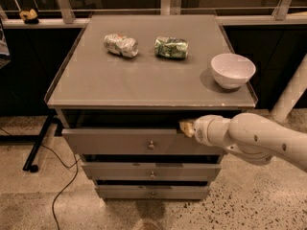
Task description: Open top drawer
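Observation:
The top drawer [120,141] is the widest grey drawer under the cabinet top, with a small round metal knob [151,145] at its centre. It stands pulled out a little, with a dark gap above its front panel. My gripper [186,128] is at the upper edge of the drawer front, right of the knob, at the end of the white arm [254,138] that comes in from the right. The fingertips reach into the gap above the panel.
On the cabinet top [144,75] lie a crushed silver can [121,45], a crushed green can [171,47] and a white bowl [232,70] near the right edge. Two narrower drawers [151,172] sit below. A black stand leg [38,145] and cable lie left on the floor.

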### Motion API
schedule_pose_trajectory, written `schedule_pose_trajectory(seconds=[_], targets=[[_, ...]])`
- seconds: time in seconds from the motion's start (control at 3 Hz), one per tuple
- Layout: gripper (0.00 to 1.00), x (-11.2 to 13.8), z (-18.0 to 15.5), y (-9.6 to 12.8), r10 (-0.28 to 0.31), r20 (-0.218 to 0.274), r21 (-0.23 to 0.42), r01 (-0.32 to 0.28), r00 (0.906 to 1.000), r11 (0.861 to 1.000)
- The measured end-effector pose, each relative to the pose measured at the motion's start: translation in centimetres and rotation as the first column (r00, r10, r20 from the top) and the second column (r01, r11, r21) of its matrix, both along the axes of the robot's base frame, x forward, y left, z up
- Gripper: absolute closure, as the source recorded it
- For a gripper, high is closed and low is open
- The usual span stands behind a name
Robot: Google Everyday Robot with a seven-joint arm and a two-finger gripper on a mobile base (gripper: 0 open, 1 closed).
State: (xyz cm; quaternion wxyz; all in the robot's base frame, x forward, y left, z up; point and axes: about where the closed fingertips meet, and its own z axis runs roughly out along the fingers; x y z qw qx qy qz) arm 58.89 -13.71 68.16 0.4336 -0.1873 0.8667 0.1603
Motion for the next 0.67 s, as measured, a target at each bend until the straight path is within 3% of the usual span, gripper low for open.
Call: schedule_pose_trajectory(seconds=[0.67], targets=[[1.0,0.12,-0.97,-0.51,0.011,-0.04,-0.042,-0.012,0.9991,0.999]])
